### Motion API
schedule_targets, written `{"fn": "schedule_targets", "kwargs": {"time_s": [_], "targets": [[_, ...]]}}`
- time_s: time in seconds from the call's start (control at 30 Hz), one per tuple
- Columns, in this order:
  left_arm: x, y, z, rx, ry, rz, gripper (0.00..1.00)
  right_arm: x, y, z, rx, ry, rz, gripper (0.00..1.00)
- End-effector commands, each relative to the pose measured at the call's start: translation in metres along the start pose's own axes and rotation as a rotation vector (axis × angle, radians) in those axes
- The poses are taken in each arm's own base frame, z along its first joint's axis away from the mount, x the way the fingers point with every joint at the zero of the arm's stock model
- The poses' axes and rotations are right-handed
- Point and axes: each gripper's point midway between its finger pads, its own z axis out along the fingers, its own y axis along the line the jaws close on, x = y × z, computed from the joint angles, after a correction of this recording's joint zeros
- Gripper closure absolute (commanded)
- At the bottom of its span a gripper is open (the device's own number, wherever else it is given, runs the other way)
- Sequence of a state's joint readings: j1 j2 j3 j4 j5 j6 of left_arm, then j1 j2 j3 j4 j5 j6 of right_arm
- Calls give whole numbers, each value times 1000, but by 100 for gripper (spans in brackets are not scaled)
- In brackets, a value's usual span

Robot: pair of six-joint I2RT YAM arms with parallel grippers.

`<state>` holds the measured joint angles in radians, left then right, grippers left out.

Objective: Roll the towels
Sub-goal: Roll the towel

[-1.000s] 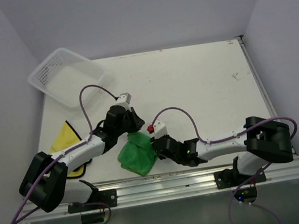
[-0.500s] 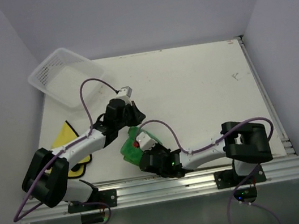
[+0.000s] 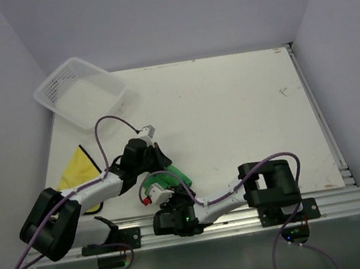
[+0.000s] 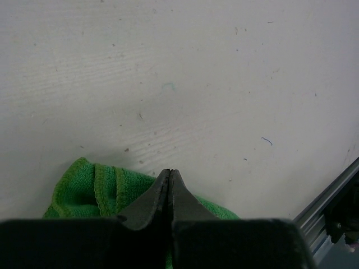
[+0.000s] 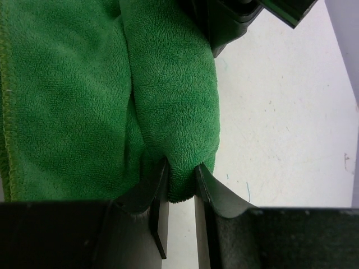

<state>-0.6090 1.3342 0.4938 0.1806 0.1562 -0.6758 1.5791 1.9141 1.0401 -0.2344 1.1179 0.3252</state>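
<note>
The green towel (image 5: 168, 84) is bunched smaller now, at the frame's lower centre.
Right fingers (image 5: 207, 188) have swung left, pinching its fold; left fingers (image 4: 169, 185), closed empty, sit over it; yellow towel (image 3: 75, 169) waits flat, far left.

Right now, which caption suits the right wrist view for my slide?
Right gripper, jaws closed on a thick fold of the green towel, above the white table.
</note>
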Motion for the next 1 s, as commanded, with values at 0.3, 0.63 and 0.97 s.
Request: {"fn": "schedule_targets", "kwargs": {"time_s": [0.3,0.63,0.97], "targets": [[20,14,0,9,-20,-19,97,-1,15,-4,-60,32,-11,93],[35,37,7,-65,2,-6,97,-26,-16,-14,-59,-21,107,75],[39,42,8,-83,11,-7,97,-47,-47,-32,-126,-105,324,54]]}}
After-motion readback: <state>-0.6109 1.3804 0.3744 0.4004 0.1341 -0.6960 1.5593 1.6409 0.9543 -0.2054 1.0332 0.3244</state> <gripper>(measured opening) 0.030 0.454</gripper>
